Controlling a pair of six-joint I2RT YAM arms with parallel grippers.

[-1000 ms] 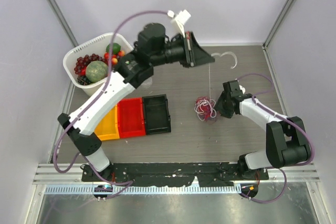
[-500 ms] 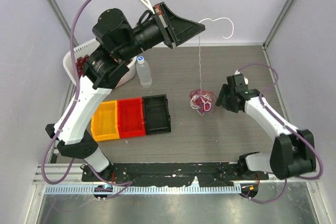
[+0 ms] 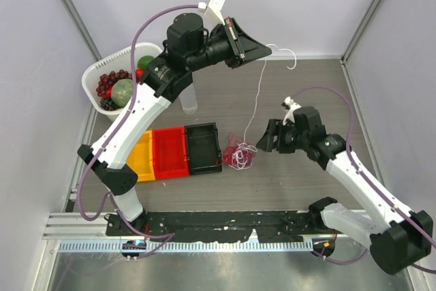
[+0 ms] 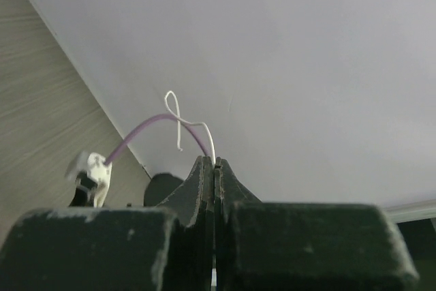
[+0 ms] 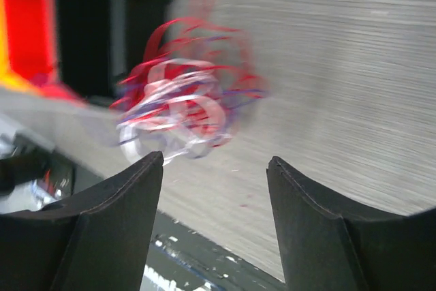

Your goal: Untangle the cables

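A tangled clump of red, white and dark purple cables [image 3: 238, 152] lies on the table just right of the black bin; it shows blurred in the right wrist view [image 5: 184, 110]. My left gripper [image 3: 266, 50] is raised high at the back and shut on a white cable [image 3: 257, 97] that runs down to the clump; its curled free end [image 3: 286, 54] sticks out past the jaws and shows in the left wrist view [image 4: 184, 119]. My right gripper [image 3: 267, 138] is open and empty, just right of the clump, not touching it.
Yellow [image 3: 139, 160], red [image 3: 169, 153] and black [image 3: 203, 148] bins sit side by side left of the clump. A white basket of fruit [image 3: 112, 88] stands at the back left. A clear bottle [image 3: 188, 100] stands behind the bins, partly hidden by the left arm.
The clump has moved left and nearer, toward the black bin. My left gripper has risen a little with the white cable. My right gripper has followed the clump leftward.
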